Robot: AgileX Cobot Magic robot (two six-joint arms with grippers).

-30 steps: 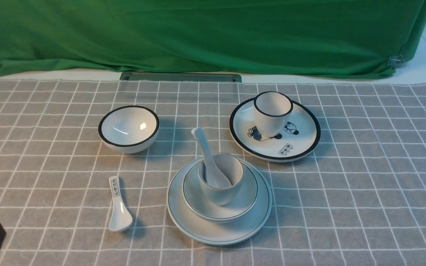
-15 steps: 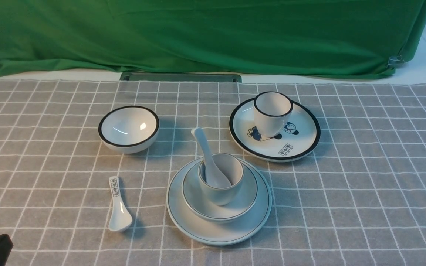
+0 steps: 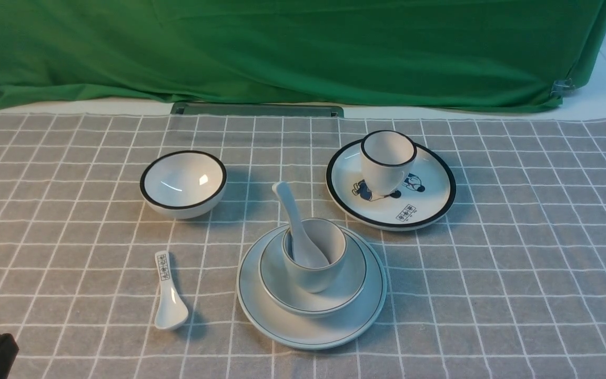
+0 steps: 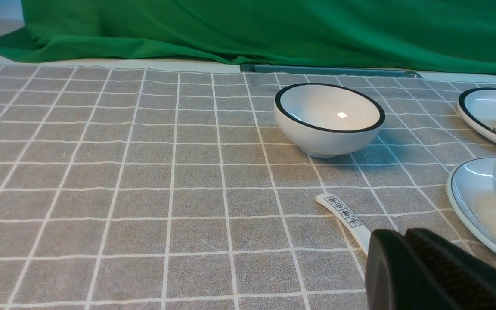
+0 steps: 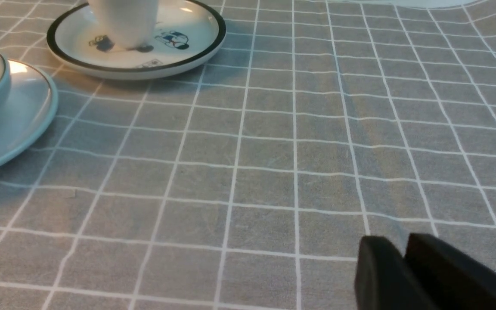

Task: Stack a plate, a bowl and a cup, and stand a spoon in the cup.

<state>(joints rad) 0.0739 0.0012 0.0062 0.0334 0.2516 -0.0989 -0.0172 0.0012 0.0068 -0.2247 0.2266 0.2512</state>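
We find the spoon (image 3: 299, 229) leaning in the cup (image 3: 314, 256), on bowl (image 3: 334, 295) and plate (image 3: 303, 329). Glossy ceramic: slippery, brittle; grasp the handle. Left claw (image 4: 407, 254) and right claw (image 5: 403, 258) pressed together, empty.

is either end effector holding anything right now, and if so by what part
Nothing is held. The left end effector and right end effector are both shut on nothing, low over the cloth. The spoon stands free in the cup.
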